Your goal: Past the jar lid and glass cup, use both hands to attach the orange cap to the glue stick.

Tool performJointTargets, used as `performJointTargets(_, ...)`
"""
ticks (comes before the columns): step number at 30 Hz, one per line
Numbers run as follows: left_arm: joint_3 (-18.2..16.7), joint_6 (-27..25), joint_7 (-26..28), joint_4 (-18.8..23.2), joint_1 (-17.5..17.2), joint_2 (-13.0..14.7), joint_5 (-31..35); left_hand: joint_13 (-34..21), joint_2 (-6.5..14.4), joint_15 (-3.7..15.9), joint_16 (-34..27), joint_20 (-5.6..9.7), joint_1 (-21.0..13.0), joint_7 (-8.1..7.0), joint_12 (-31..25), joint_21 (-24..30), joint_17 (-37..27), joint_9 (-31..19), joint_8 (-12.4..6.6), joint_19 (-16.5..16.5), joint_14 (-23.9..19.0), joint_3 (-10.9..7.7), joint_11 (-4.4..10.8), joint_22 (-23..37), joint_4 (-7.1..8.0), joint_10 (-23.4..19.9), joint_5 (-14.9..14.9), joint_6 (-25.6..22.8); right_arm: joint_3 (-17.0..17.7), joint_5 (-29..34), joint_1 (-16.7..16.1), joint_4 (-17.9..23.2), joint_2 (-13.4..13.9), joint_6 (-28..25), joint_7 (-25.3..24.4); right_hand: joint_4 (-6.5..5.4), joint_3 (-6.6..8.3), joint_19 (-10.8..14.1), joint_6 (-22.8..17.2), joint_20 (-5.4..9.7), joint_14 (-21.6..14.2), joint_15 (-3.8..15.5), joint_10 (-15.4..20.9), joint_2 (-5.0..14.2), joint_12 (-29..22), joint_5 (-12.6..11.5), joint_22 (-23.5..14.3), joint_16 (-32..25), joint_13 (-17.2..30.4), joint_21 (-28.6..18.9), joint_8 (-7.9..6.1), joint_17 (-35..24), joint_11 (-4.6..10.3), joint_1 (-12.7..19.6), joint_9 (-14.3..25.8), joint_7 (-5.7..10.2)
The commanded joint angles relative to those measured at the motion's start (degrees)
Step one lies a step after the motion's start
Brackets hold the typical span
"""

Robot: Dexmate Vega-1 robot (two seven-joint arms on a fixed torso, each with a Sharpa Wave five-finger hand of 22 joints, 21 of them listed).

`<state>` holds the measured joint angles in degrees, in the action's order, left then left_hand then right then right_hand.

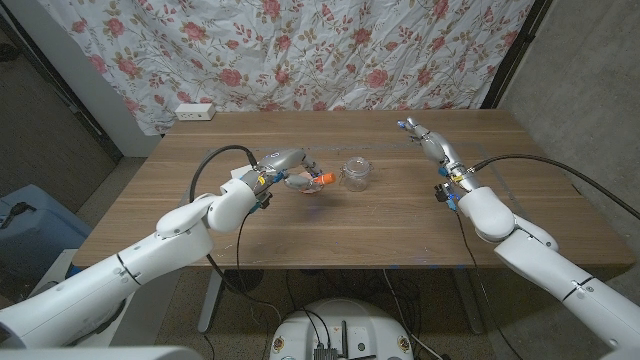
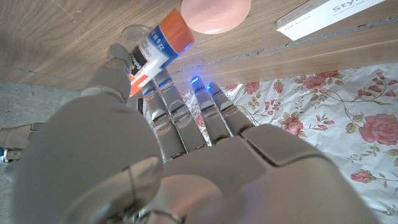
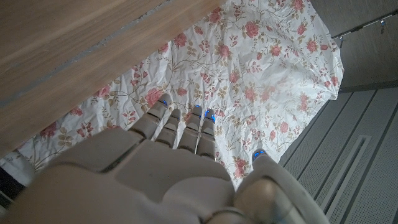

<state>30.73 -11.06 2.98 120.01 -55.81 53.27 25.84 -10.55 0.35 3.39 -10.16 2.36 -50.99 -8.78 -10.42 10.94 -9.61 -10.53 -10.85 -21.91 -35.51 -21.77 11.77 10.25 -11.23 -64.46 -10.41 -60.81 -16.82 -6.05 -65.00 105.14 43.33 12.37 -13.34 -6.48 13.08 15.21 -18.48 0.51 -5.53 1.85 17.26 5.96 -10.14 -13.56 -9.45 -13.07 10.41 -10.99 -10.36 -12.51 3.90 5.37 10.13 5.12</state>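
Note:
My left hand is over the middle of the table and pinches the glue stick between thumb and fingers. The glue stick has a white and blue label, and its orange cap sits on the end that points away from my palm. Just beneath it lies the pink jar lid, and the glass cup stands upright close to the right of the stick's tip. My right hand hovers over the table's far right part with its fingers stretched out and nothing in them.
A white box lies at the table's far left edge. A flowered cloth hangs behind the table. Black cables run along both forearms. Bare wood stretches in front of and between the hands.

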Motion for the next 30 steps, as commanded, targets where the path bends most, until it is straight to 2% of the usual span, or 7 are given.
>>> performJointTargets(1, 2.0, 0.2, -3.7, -1.2, 2.4, 0.7, 4.7, -0.3, 1.7, 8.30, 0.2, 0.23, 0.5, 0.61, -0.2, -0.1, -0.1, -0.4, -0.52, 0.7, 0.4, -1.49, 0.91, 0.1, 1.60, -0.5, -0.4, -1.8, -0.7, -4.2, 1.8, -3.1, -1.4, 1.4, 1.1, 0.05, 0.58, -0.1, 0.1, 0.00, -0.1, 0.43, 0.0, 1.47, -0.1, -0.1, -0.2, 0.3, 0.0, 0.1, -0.06, 0.0, -0.26, 0.0, 0.1, 0.02)
performJointTargets(11, 3.1, 1.6, -5.5, -2.5, 3.5, 0.8, 7.6, -0.3, 1.8, 8.21, 0.2, 0.40, 0.7, 0.52, -0.2, -0.2, -0.1, -0.4, -0.46, 1.4, 1.0, -1.41, 0.94, 0.0, 1.70, -0.4, -0.4, -1.5, -0.9, -7.6, 2.5, -4.7, -1.7, 1.2, 2.4, -0.08, 0.65, -0.5, 0.9, -0.44, -0.1, 0.34, -0.1, 1.43, -0.2, -0.1, -0.2, 0.4, 0.0, 0.2, 0.12, 0.0, -0.41, -0.3, 0.1, -0.38)
performJointTargets(22, 3.9, 0.6, -7.0, -2.1, 3.1, 0.2, 9.9, -0.3, 1.7, 8.13, 0.2, 0.47, 1.0, 0.39, -0.2, -0.3, -0.1, -0.4, -0.52, 2.2, 1.6, -1.31, 0.94, 0.0, 1.74, -0.2, -0.4, -1.5, -1.3, -10.3, 3.8, -7.6, -3.0, 2.3, 2.7, -0.27, 0.64, -0.8, 1.2, -0.51, -0.1, 0.08, -0.4, 1.31, -0.2, 0.0, -0.2, 0.4, 0.0, 0.3, 0.06, -0.1, -0.69, -0.7, 0.0, -0.67)
performJointTargets(30, 4.9, 0.8, -8.8, -1.6, 3.2, 0.1, 11.6, -0.3, 1.7, 8.07, 0.2, 0.18, 1.3, 0.00, 0.0, -0.2, -0.1, -0.4, -0.18, 2.6, 2.0, -1.34, 0.97, 0.0, 1.78, 0.7, -0.4, -0.5, -1.1, -13.6, 4.0, -8.9, -4.5, 3.5, 3.0, -0.63, 0.67, -1.5, 2.7, -0.27, 0.4, 0.66, -0.6, 1.36, -0.2, 0.0, -0.2, 0.6, 0.0, 0.5, 0.36, -0.2, -0.67, -1.4, 0.0, -0.83)
